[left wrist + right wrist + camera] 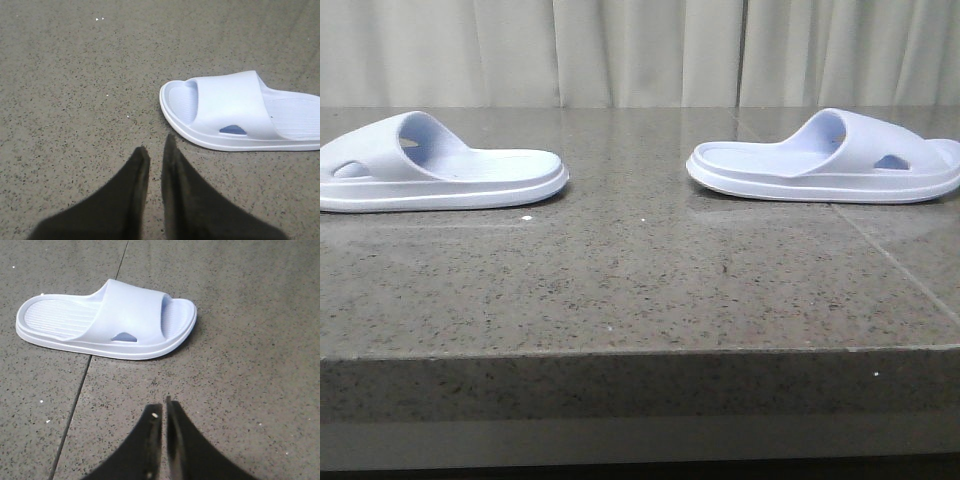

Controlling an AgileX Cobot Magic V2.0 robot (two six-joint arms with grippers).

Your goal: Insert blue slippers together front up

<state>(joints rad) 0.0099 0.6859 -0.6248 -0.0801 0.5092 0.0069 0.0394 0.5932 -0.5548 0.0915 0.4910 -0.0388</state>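
Note:
Two pale blue slippers lie flat, sole down, on the speckled stone table. In the front view one slipper (440, 170) is at the far left with its toe end pointing left, and the other slipper (830, 160) is at the right with its toe end pointing right; their heels face each other across a wide gap. My left gripper (156, 147) is shut and empty above bare table, with the left slipper (235, 107) just beyond its tips. My right gripper (163, 407) is shut and empty, a short way from the right slipper (120, 315). Neither gripper shows in the front view.
The table's front edge (640, 350) runs across the front view. A thin seam (75, 405) crosses the tabletop under the right slipper. A pale curtain (640, 50) hangs behind the table.

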